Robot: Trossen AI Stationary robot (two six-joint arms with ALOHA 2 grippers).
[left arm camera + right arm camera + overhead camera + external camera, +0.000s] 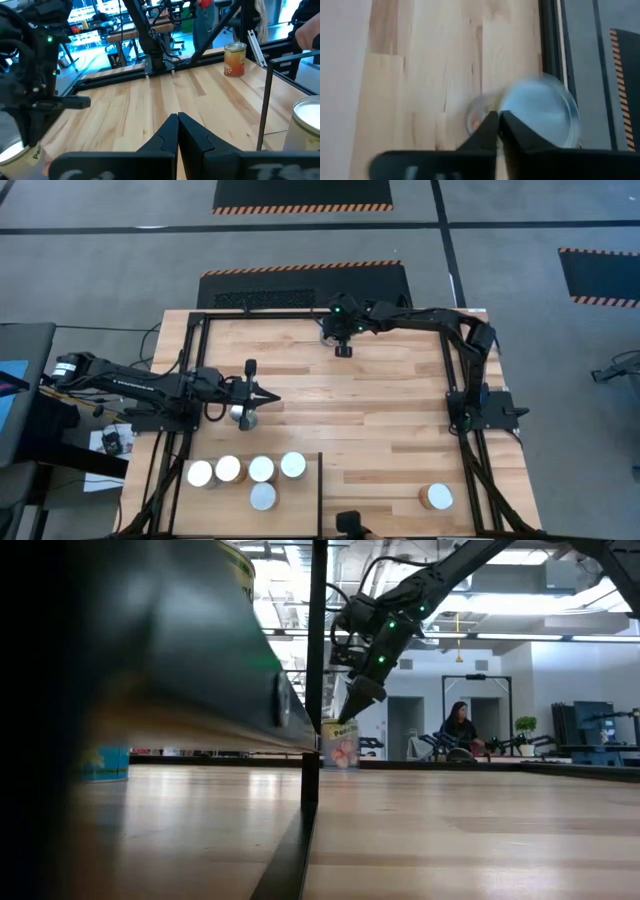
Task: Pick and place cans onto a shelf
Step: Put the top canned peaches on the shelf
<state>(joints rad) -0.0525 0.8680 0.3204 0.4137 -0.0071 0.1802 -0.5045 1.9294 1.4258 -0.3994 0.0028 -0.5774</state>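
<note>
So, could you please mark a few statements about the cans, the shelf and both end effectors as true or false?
1. Five cans stand on the shelf. True.
2. The left end effector grips a can. False: its fingers are shut on nothing, and a loose can stands beside it.
3. The right end effector hangs shut over the far can. True.
4. The table's near right corner holds no can. False: a lone can stands there.

1. Grey floor (120, 270) with dark seams surrounds the table.
2. Black mats (303, 194) edged in orange-black hazard stripes lie on it.
3. Beyond, a seated person (460, 728), a potted plant (525, 727), and bright ceiling lights (300, 557).
</note>
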